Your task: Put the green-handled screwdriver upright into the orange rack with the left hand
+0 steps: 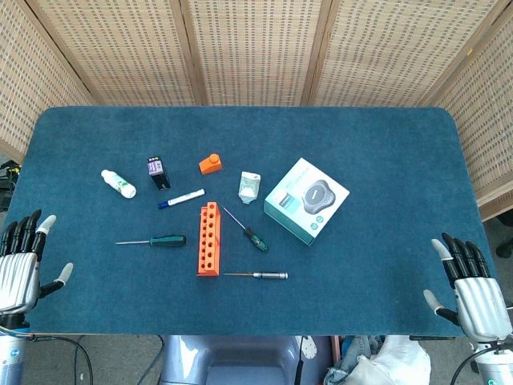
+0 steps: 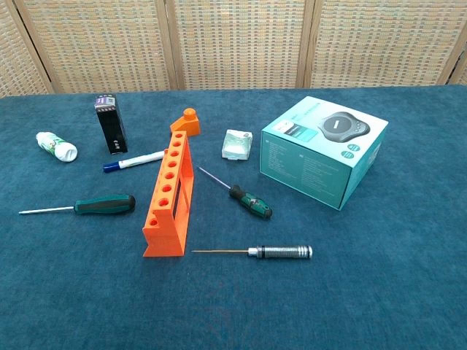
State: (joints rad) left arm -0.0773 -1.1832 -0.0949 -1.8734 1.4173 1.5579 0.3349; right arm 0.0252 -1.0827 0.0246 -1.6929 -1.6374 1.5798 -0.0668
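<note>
The green-handled screwdriver [image 1: 160,241] [image 2: 106,204] lies flat on the blue cloth just left of the orange rack [image 1: 208,239] [image 2: 169,197], its tip pointing left. The rack stands upright with its row of holes empty. A second screwdriver [image 1: 255,238] [image 2: 250,203] with a green-and-black handle lies right of the rack. My left hand [image 1: 20,265] hovers open at the table's front left corner, far from the screwdriver. At the front right corner my right hand [image 1: 471,281] is open too. Neither hand shows in the chest view.
A silver-handled screwdriver [image 1: 271,275] lies right of the rack's front end. Behind it are a marker [image 1: 181,198], a black box [image 1: 159,172], a white bottle [image 1: 119,184], an orange block [image 1: 210,164] and a small packet [image 1: 249,186]. A teal box [image 1: 307,200] stands right.
</note>
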